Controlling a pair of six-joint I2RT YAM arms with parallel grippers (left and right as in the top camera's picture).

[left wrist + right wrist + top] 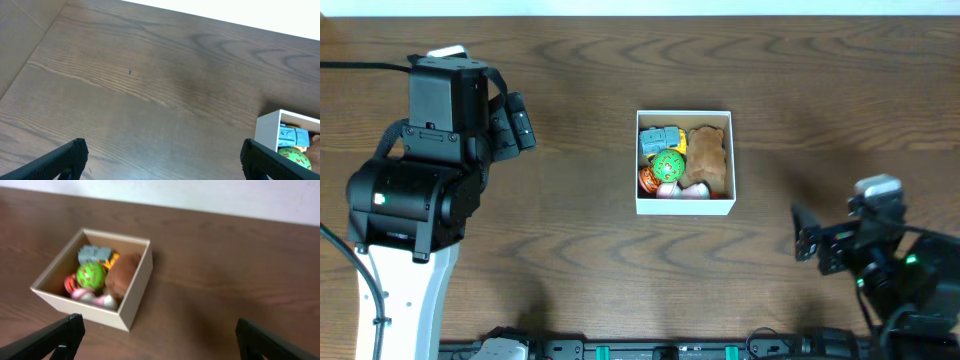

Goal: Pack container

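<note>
The container (684,207) is a square white-walled cardboard box at the table's middle. It holds a brown plush toy (705,158), a green ball (669,165), a blue toy (658,139), an orange toy and a pink-white one. It also shows in the right wrist view (134,300) and at the right edge of the left wrist view (266,131). My left gripper (162,157) is open and empty, left of the box. My right gripper (157,337) is open and empty, right of and nearer than the box.
The dark wooden table (620,80) lies bare around the box. The left arm's body (420,190) stands at the left, the right arm's (880,255) at the lower right. A white wall runs along the table's far edge.
</note>
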